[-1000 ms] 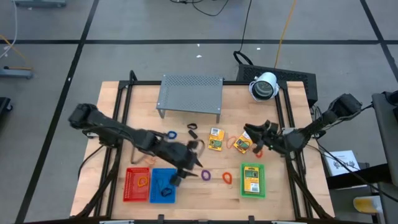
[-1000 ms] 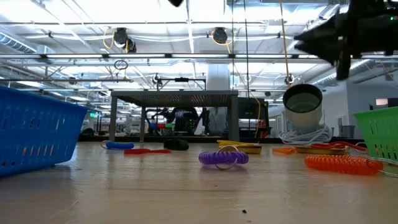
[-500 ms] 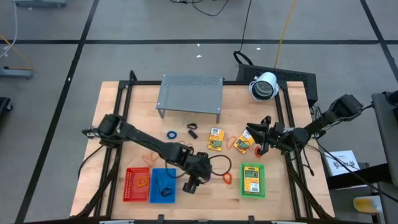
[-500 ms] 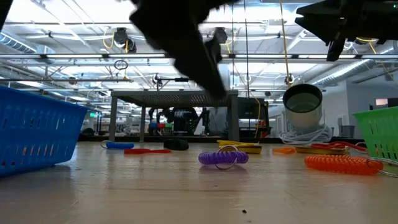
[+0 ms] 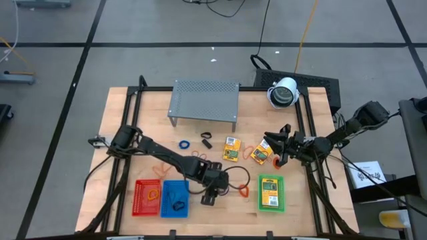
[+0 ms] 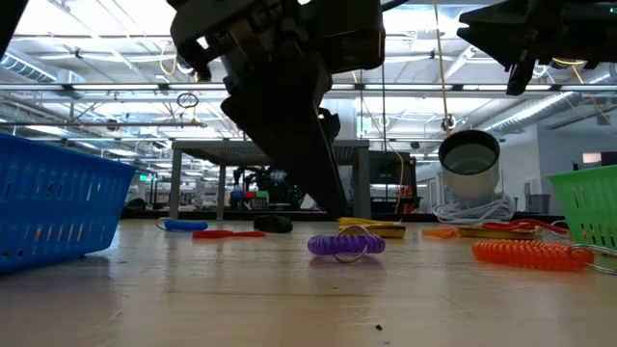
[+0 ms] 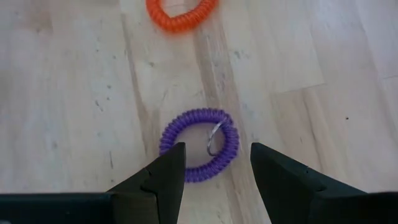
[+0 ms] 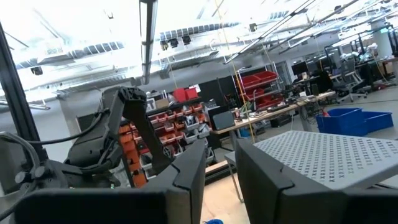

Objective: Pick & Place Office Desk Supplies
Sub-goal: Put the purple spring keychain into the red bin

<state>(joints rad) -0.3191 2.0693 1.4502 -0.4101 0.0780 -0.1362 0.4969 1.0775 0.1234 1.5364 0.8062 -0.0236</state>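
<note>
Wooden desk (image 5: 127,113) under workshop lights carries scattered supplies. Since a second ago the left arm has come down towards the purple coil bracelet (image 7: 199,144), and its left claw (image 7: 214,168) now hangs released right over it, fingers straddling the loop. That looks like the next pick lining up. Right claw (image 5: 279,148) waits above the yellow packets (image 5: 261,155), fingers apart, grasping nothing.

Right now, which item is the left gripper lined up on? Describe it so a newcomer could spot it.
Start at the blue basket on the table's front edge and look just right of it, where the left gripper hangs open. Below it lies a purple coil wrist loop carrying a small metal key ring. The neighbouring coil loop is orange; only this one is purple.
</note>
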